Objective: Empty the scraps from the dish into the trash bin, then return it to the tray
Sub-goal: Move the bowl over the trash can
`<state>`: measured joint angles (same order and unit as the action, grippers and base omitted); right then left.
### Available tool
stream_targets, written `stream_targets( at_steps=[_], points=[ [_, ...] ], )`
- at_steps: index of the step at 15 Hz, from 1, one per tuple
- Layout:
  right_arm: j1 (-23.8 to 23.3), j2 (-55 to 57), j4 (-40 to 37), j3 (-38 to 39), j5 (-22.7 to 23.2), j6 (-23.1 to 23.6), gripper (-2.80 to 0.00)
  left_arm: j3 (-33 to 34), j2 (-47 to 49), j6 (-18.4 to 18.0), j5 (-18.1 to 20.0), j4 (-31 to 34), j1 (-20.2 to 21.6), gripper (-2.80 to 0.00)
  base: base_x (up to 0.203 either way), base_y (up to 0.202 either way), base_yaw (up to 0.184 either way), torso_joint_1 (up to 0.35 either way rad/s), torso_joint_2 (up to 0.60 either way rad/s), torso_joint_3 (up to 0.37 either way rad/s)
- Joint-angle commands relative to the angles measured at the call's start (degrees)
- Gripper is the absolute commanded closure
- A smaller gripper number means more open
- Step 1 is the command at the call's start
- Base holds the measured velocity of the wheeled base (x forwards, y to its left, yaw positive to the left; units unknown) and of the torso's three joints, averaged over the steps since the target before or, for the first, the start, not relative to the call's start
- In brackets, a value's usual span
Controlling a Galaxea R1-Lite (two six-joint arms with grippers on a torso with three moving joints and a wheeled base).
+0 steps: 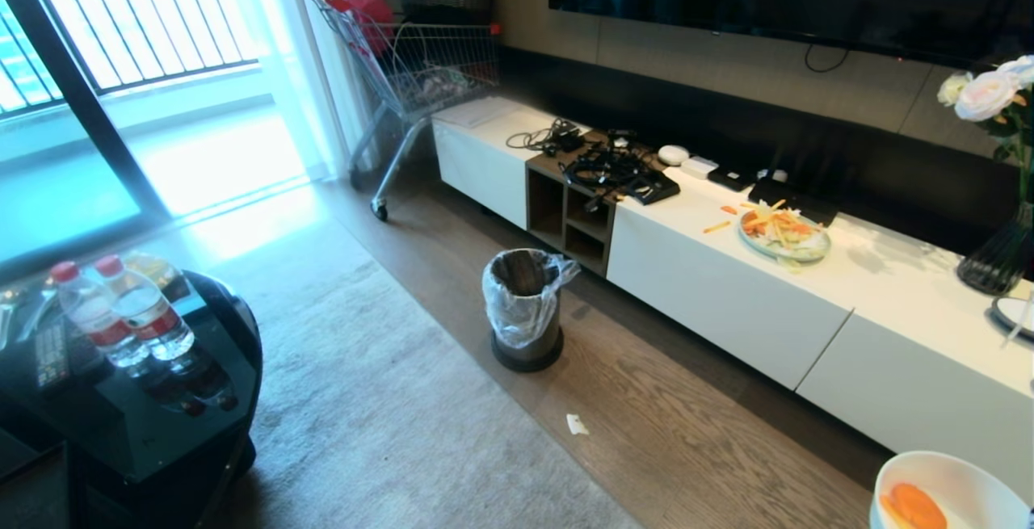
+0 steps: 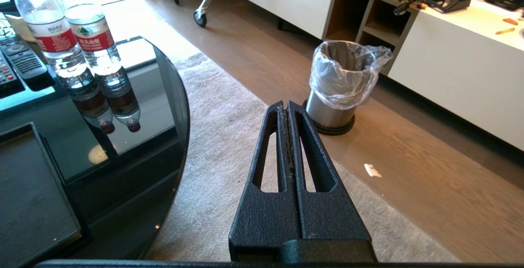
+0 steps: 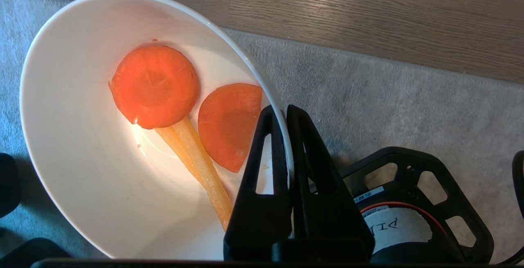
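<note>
Right wrist view: my right gripper [image 3: 283, 114] pinches the dish [image 3: 82, 178] by its rim, one finger inside, one outside; scraps [image 3: 155, 86] lie inside. I judge the bowl rigid, glazed, slippery, breakable; a rim grip could pivot when tipped. Trash bin [image 1: 525, 307] stands well apart. Left gripper [image 2: 285, 106] closed, empty.

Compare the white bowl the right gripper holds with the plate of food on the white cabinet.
The bowl is deep-sided and plain white; the plate is shallow with a pale greenish rim. The bowl is clamped at its rim by the right gripper above rug and floor; the plate rests on the cabinet, untouched. The bowl holds only a few scraps; the plate carries a heap. Both hold orange carrot and pale yellow strips.
</note>
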<state>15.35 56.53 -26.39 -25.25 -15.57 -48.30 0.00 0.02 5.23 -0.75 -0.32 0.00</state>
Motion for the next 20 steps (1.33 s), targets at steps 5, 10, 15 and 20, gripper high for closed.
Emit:
stream_targets(
  at_steps=[5,10,15,20],
  points=[
    [0.0,-0.1,-0.3,-0.5,-0.2,-0.2,0.00,0.0,0.0,0.0,0.0,0.0,0.0,0.00,0.000,0.000,0.000,0.000,0.00,0.000],
    [0.0,0.1,0.2,-0.4,-0.1,-0.2,0.00,0.0,0.0,0.0,0.0,0.0,0.0,0.00,0.000,0.000,0.000,0.000,0.00,0.000],
    [0.1,0.1,0.2,-0.5,-0.1,-0.2,0.00,0.0,0.0,0.0,0.0,0.0,0.0,0.00,0.000,0.000,0.000,0.000,0.00,0.000],
    [0.1,0.1,0.2,-0.4,-0.1,-0.2,0.00,0.0,0.0,0.0,0.0,0.0,0.0,0.00,0.000,0.000,0.000,0.000,0.00,0.000]
  ],
)
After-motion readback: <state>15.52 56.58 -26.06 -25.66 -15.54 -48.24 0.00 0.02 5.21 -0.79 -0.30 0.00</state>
